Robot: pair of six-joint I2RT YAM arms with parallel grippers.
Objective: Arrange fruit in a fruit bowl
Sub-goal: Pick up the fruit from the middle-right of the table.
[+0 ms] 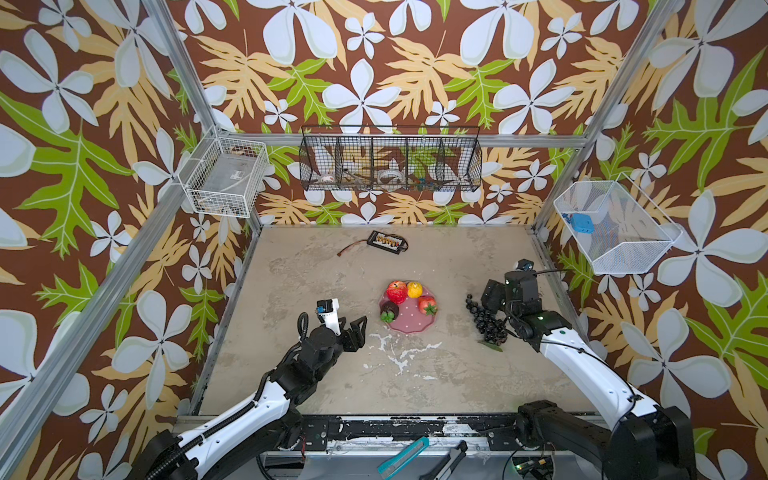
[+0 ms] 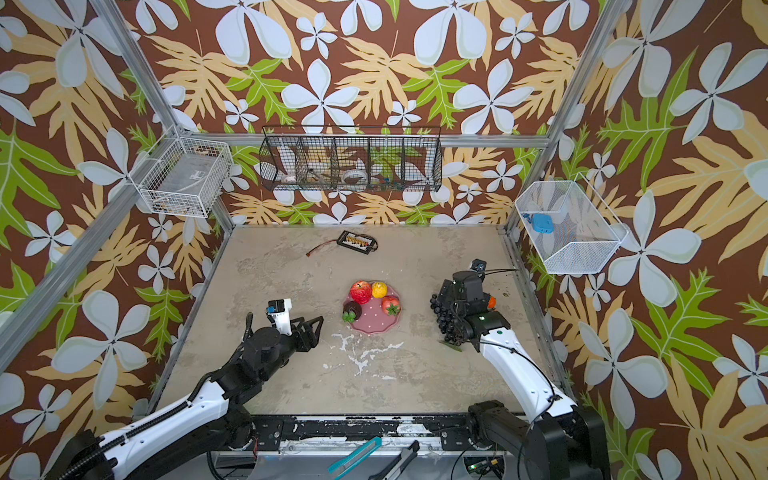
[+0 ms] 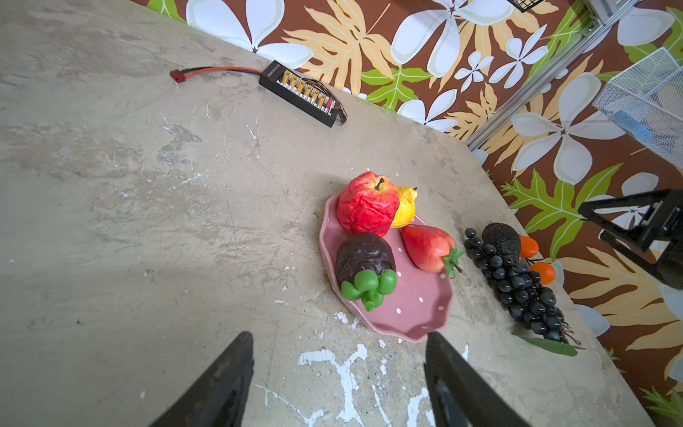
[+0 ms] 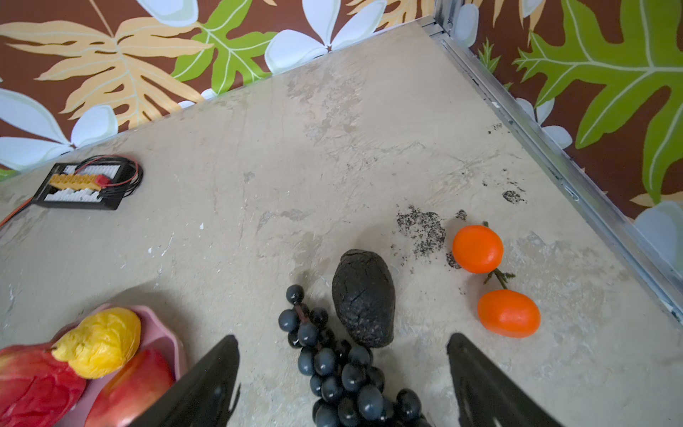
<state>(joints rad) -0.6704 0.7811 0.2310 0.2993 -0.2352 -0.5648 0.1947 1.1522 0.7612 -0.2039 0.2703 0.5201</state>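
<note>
Two oranges [image 4: 477,248] appear together only in wrist views — left gripper [image 3: 339,334], right gripper [image 4: 342,337] spread.

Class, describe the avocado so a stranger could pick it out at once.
Find the pink dotted dish in the middle of the table; loose fruit lies to the robot's right of it. There, between the grape bunch and the two oranges, lies the avocado: one matt, cracked, black egg shape, not shiny beads or bright orange.

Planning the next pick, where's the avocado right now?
Right wrist view: the avocado lies on the table, robot's right of the pink dish, between the grape bunch and the oranges.
</note>
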